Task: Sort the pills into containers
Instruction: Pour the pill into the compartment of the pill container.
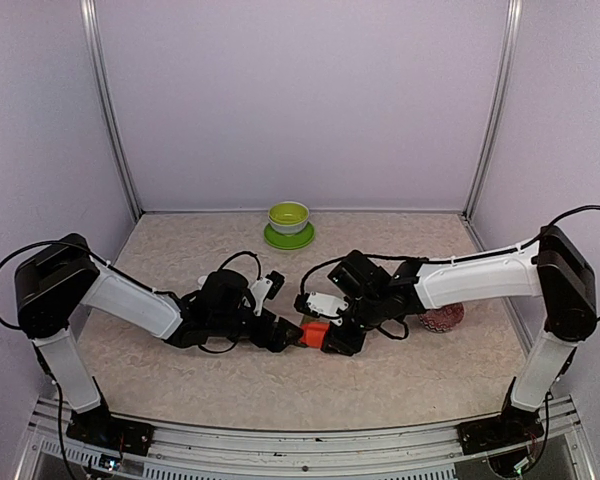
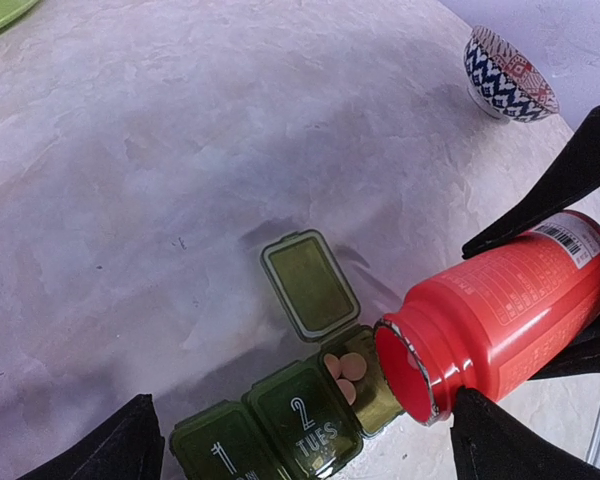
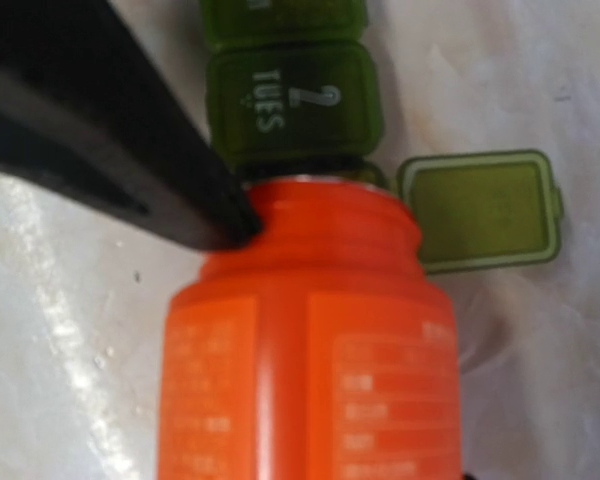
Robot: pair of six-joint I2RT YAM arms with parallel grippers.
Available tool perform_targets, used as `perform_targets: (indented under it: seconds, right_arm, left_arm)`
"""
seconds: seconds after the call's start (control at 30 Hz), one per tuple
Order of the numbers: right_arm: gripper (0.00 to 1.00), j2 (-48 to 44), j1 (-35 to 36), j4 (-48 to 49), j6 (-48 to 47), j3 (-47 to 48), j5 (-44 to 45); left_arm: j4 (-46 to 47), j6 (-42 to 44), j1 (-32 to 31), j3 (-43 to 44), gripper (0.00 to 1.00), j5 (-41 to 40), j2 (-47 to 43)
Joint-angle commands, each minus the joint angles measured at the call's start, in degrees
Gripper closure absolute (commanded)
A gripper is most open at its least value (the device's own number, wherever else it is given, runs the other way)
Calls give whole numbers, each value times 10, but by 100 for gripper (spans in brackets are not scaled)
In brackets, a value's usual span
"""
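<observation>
The right hand (image 1: 332,335) grasps the tilted bottle (image 2: 500,310), its mouth at the open end compartment of the containers (image 2: 300,420), where pills (image 2: 345,370) lie; the released left hand (image 1: 283,334) hovers above them.

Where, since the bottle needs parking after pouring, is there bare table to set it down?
Free: the table along its near edge, and the stretch between lime-green bowl and red bottle. Crowded: around the bottle and containers.

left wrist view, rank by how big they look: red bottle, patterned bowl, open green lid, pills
red bottle, though nearest the camera
open green lid and patterned bowl look alike; the bowl is farther off, so unsure
pills
</observation>
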Motion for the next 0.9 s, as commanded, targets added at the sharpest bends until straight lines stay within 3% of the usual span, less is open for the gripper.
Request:
perform_targets:
  seconds: [0.0,0.87]
  right_arm:
    - [98,6,8,1,-5,36,-12]
    - [97,40,20,-95,-3,120,-12]
  left_arm:
    - [-13,6,2,14,3,-11,10]
    - [-18,7,2,15,3,-12,7]
